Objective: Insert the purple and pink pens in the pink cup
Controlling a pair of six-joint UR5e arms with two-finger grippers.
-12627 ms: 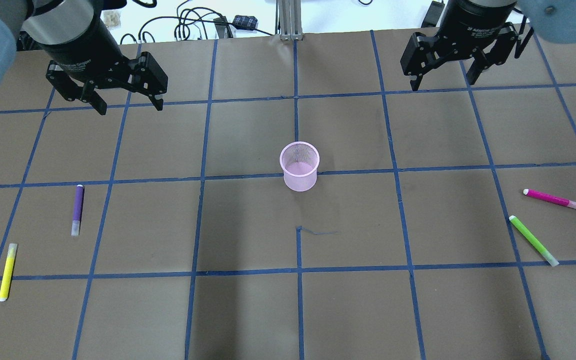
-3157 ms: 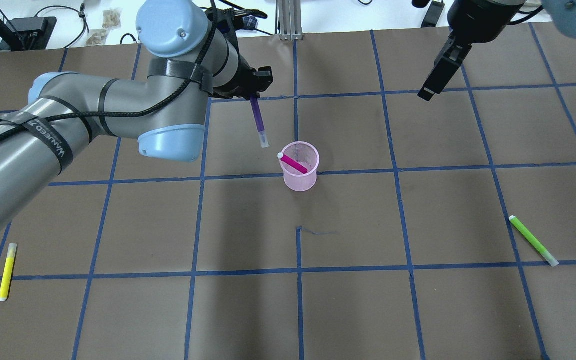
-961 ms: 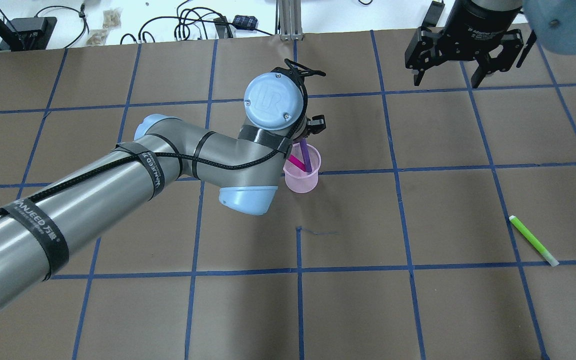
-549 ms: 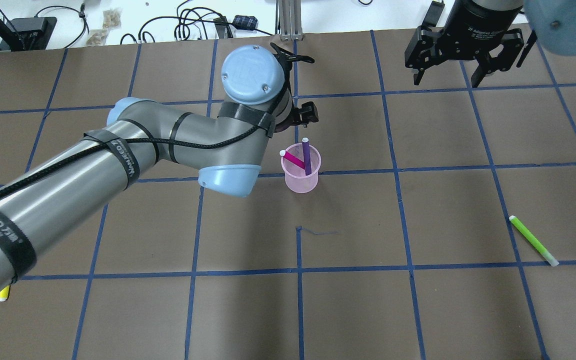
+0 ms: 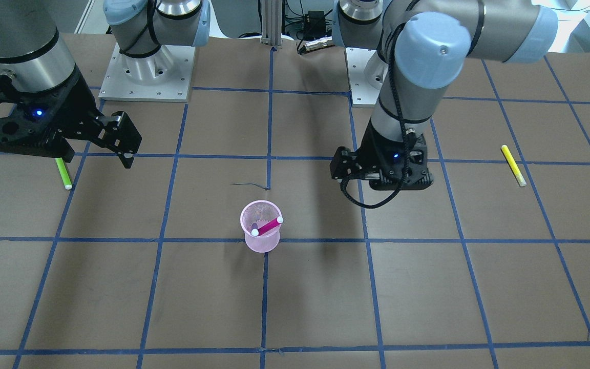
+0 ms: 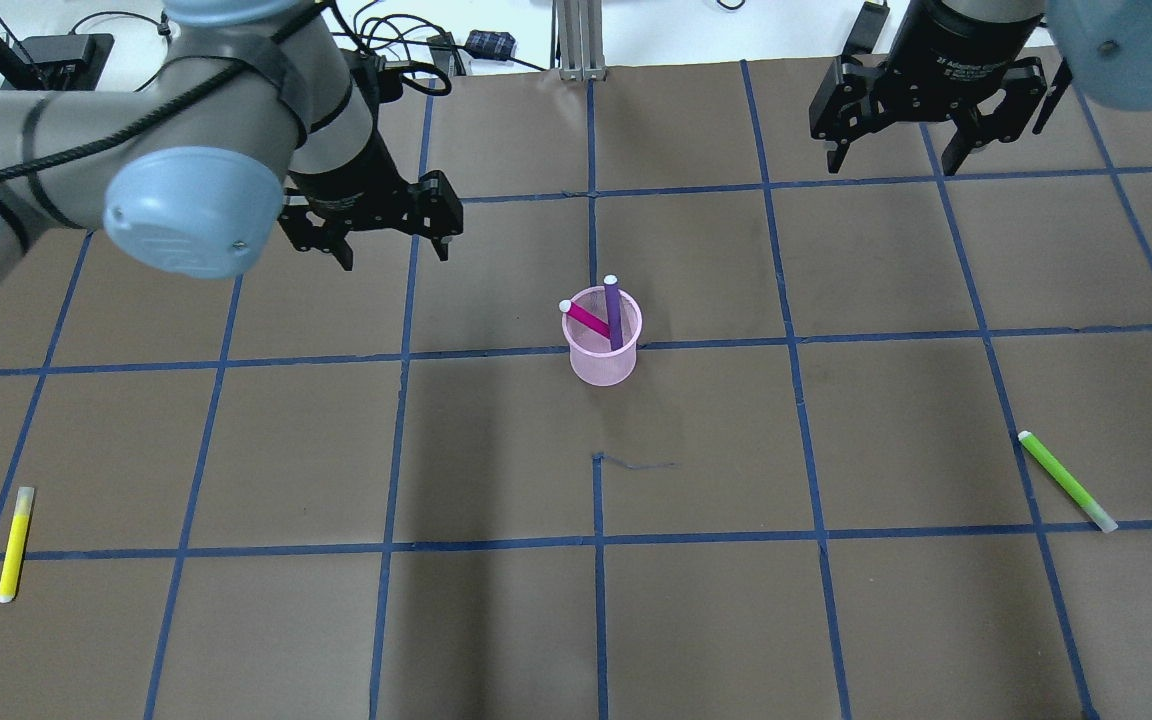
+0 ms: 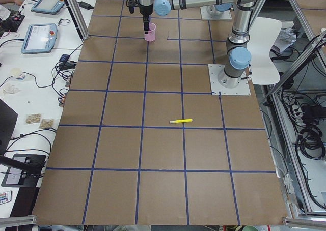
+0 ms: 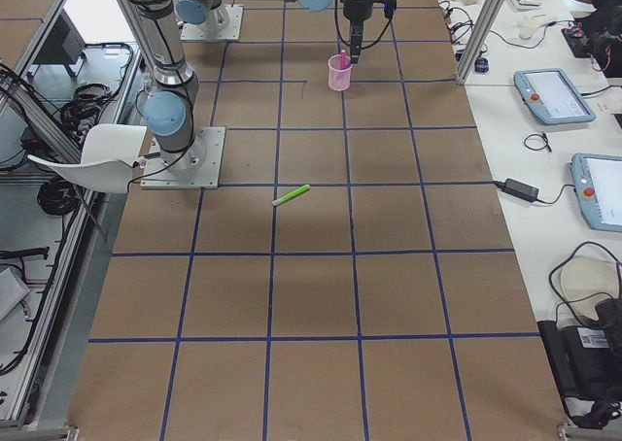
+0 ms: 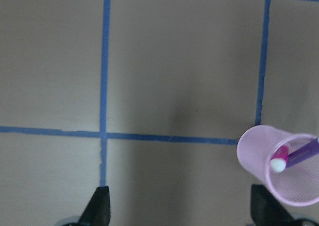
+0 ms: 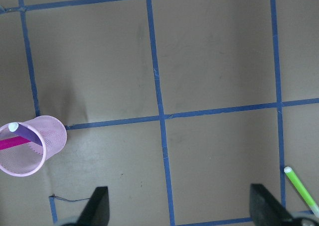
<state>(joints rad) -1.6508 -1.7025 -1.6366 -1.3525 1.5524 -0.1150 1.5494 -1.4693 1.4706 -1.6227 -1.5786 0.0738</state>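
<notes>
Brown-papered table [image 6: 496, 620], taped in blue squares. From the front, green pen [image 5: 62, 173] half hidden behind right gripper [image 6: 891, 167]. Mid-table, upright pink cup [image 6: 602, 368] holding pink pen [image 6: 588, 321] and purple pen [image 6: 614, 312], crossed, tips above rim. Left gripper [image 6: 396, 255] and right both spread wide, empty, well apart from cup.

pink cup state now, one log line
pink cup: purple pen, pink pen inside | left claw: open, empty | right claw: open, empty | task: done
</notes>
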